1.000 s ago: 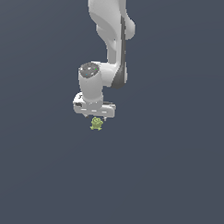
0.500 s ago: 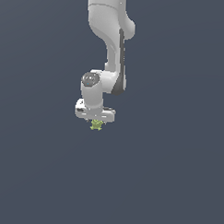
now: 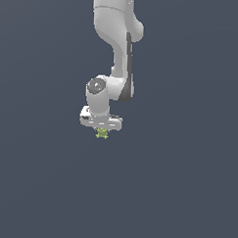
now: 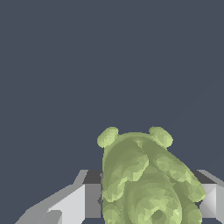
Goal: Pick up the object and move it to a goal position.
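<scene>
Plain slate-grey backdrop; lumpy yellow-green figurine (image 4: 146, 183) between gripper (image 3: 102, 132) fingers (image 4: 74, 201).

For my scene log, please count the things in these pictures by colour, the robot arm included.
Yellow-green: 1, the frog figurine, between the fingers.
White: 1, the robot arm with its gripper.
Total: 2.

White arm (image 3: 114, 37), dark joint seams.
</scene>
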Controlling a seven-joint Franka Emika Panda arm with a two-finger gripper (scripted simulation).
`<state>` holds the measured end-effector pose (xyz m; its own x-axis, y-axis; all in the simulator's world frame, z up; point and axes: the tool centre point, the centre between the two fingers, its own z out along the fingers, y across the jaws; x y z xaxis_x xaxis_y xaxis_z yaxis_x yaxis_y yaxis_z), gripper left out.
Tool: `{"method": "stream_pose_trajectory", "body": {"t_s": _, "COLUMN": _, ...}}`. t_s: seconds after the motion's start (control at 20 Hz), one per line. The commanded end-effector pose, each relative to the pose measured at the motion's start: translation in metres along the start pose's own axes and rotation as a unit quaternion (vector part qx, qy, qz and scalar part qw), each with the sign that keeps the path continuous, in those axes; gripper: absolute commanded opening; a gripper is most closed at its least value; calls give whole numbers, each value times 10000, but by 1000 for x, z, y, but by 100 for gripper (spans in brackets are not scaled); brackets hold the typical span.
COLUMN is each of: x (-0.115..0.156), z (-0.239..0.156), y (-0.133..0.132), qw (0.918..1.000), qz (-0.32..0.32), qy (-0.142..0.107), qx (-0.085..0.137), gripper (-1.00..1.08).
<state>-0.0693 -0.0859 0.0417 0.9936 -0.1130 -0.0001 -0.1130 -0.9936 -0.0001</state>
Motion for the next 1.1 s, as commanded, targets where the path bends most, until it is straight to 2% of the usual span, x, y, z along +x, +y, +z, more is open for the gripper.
{"method": "stream_pose_trajectory", "body": {"t_s": 0.0, "x": 0, "z": 1, "y": 0, "qw": 10000, "qz": -1, "qy": -1, "qx": -1, "gripper": -100}}
{"method": "stream_pose_trajectory", "body": {"t_s": 0.55, "x": 4, "z": -19, "y": 0, "qw": 10000, "qz": -1, "qy": 2, "qx": 0, "gripper": -100}}
{"method": "stream_pose_trajectory", "body": {"t_s": 1.05, "x": 21, "z": -90, "y": 2, "qw": 10000, "qz": -1, "qy": 2, "qx": 0, "gripper": -100}}
